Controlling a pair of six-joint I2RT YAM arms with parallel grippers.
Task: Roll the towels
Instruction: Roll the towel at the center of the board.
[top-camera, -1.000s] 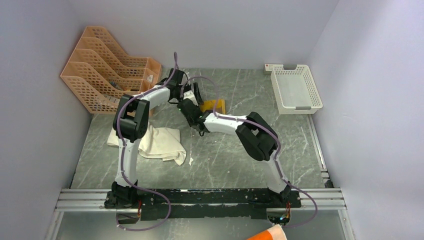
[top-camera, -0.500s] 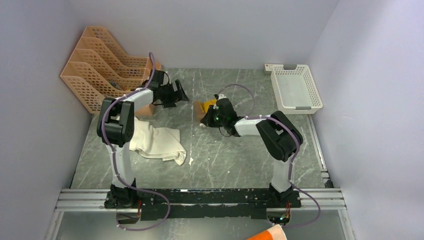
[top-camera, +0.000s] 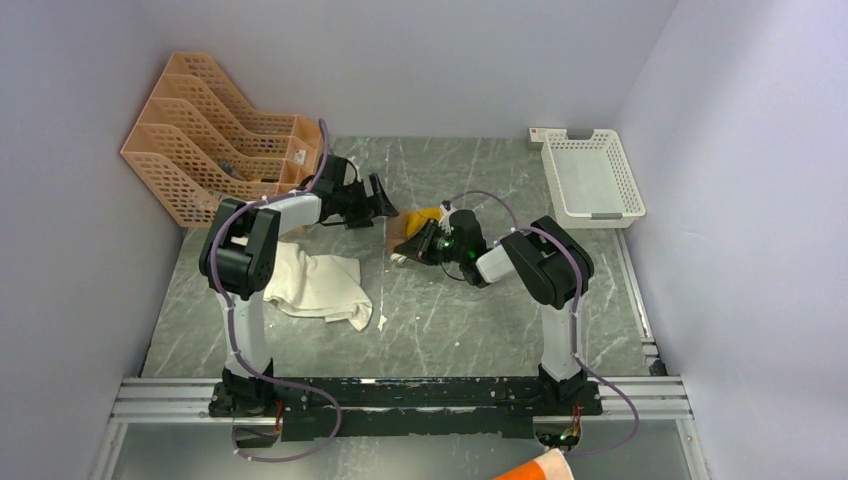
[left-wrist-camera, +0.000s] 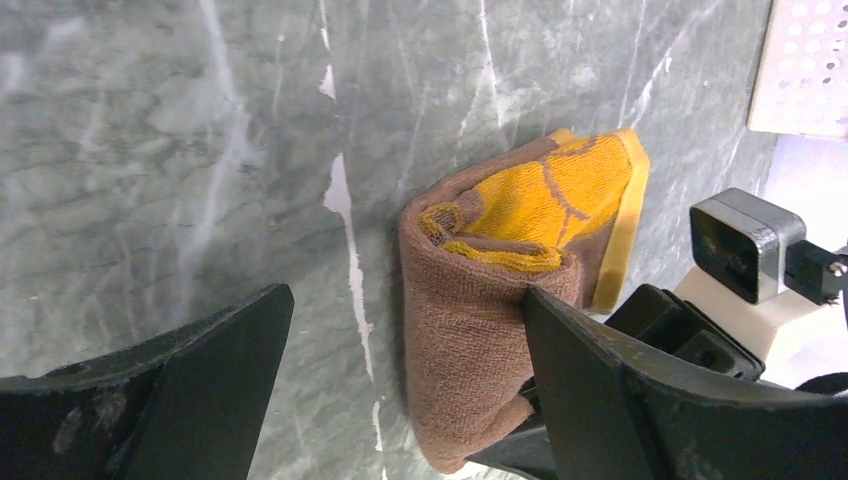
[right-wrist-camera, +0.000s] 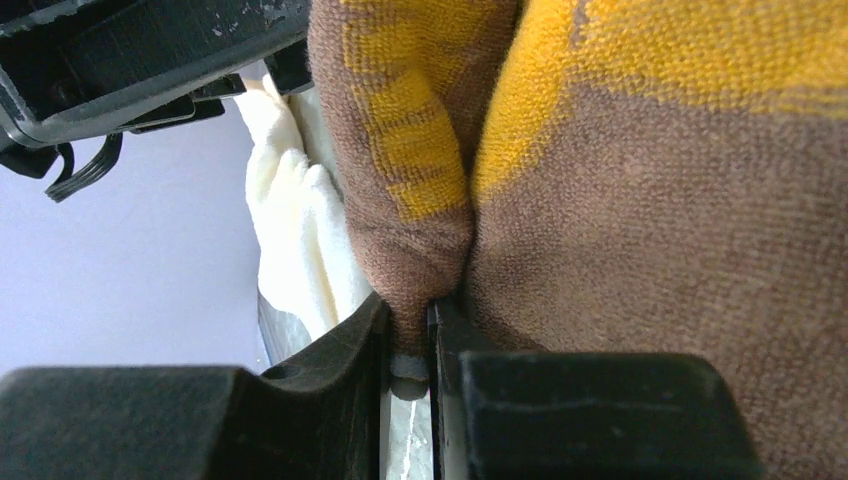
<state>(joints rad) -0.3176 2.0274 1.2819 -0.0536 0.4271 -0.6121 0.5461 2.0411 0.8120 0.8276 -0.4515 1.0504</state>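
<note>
The brown towel (left-wrist-camera: 475, 330), with its yellow side folded in, sits bunched up on the grey table (top-camera: 480, 320) near the middle, toward the back. The right gripper (right-wrist-camera: 430, 345) has its two fingers pressed close on a small fold of it, pinching the cloth, and the left gripper (top-camera: 384, 205) sits just beside it with its fingers spread wide and nothing in them. The cream towel (top-camera: 315, 285) lies crumpled on the left by the left arm, an orange rack (top-camera: 200, 130) stands in the back left corner, and a white basket (top-camera: 590, 180) sits at the back right.
</note>
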